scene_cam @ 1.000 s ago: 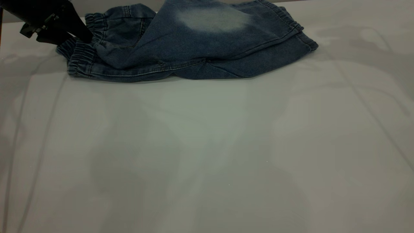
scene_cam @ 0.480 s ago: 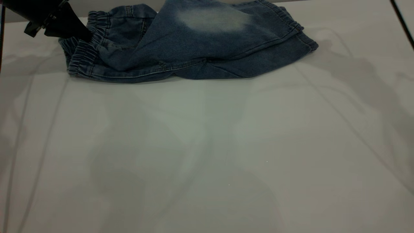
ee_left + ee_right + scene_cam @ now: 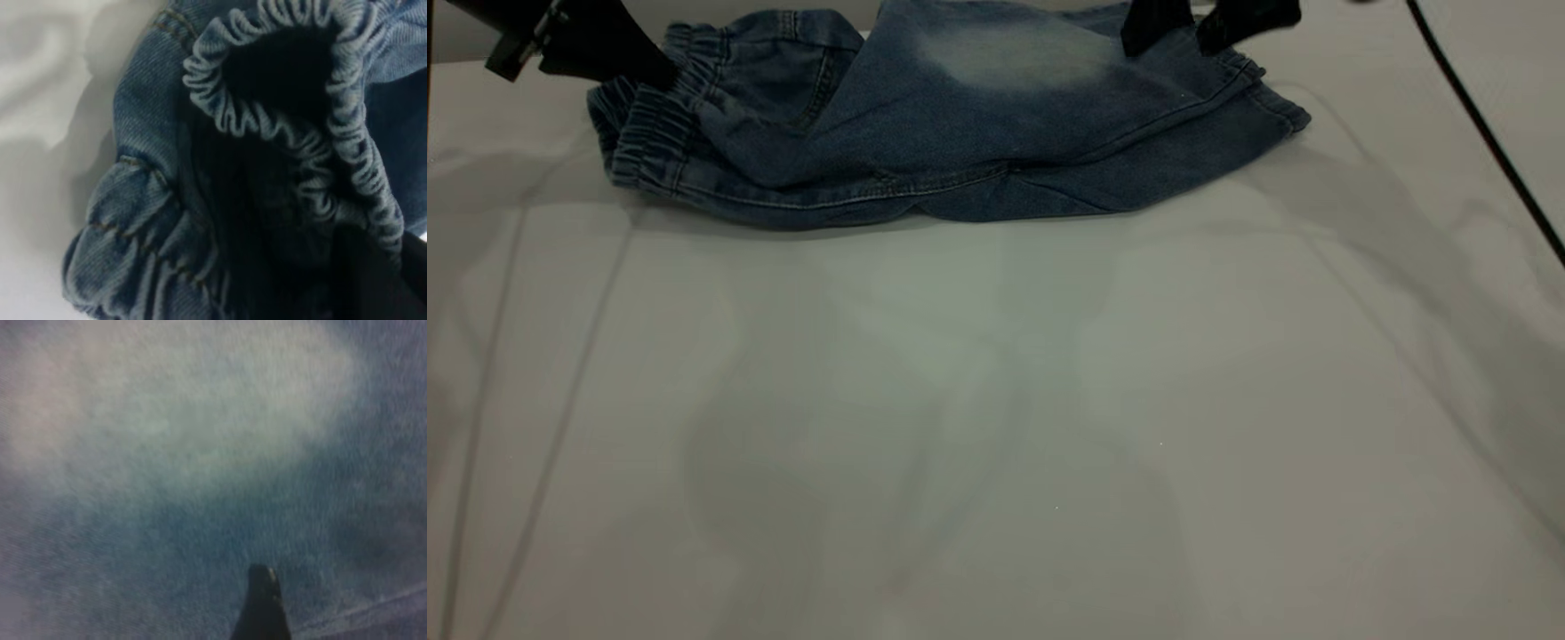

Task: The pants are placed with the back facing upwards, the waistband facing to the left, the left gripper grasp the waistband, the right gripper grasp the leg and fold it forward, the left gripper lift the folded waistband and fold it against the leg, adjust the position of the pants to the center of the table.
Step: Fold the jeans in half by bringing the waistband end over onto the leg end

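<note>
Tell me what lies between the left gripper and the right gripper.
Exterior view: only the pants span it, from waistband at the left gripper across the pale faded patch to the right gripper.

A large, smooth pale grey counter (image 3: 996,427) carries faded blue denim pants (image 3: 925,151), folded and lying flat along its far edge.

dim, flat, greenish-grey light falls on the table (image 3: 996,427), which carries broad soft arm shadows and faint streaks. the right wrist view is heavily blurred, with denim grain smeared just ahead of the right gripper (image 3: 261,607) (only a dark tip shows). beside the left gripper's fingers (image 3: 373,280), the waistband (image 3: 280,127) is sharper, its hollow black.
</note>
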Controlling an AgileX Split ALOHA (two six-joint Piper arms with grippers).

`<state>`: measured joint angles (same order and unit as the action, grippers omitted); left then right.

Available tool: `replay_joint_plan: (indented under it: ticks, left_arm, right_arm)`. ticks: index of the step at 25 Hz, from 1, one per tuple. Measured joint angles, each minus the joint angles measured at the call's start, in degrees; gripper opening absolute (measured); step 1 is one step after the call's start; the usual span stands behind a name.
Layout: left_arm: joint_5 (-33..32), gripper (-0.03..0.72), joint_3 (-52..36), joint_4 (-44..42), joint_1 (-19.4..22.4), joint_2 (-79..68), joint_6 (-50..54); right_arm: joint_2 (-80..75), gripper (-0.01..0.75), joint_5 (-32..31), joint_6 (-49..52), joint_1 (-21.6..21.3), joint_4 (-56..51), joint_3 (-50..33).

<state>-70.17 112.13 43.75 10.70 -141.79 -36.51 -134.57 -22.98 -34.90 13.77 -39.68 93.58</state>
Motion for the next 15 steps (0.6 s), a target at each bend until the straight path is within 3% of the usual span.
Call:
replay_joint_plan:
  ticks: [7, 15]
  left_arm:
    - [0.1, 0.073, 0.0, 0.4, 0.0, 1.6, 0.4]
    - [0.1, 0.073, 0.2, 0.4, 0.0, 4.1, 0.9]
  right_arm:
    - [-3.8, 0.484, 4.2, 0.0, 0.0, -0.1, 0.0]
    - [-6.7, 0.483, 2.2, 0.0, 0.0, 1.0, 0.2]
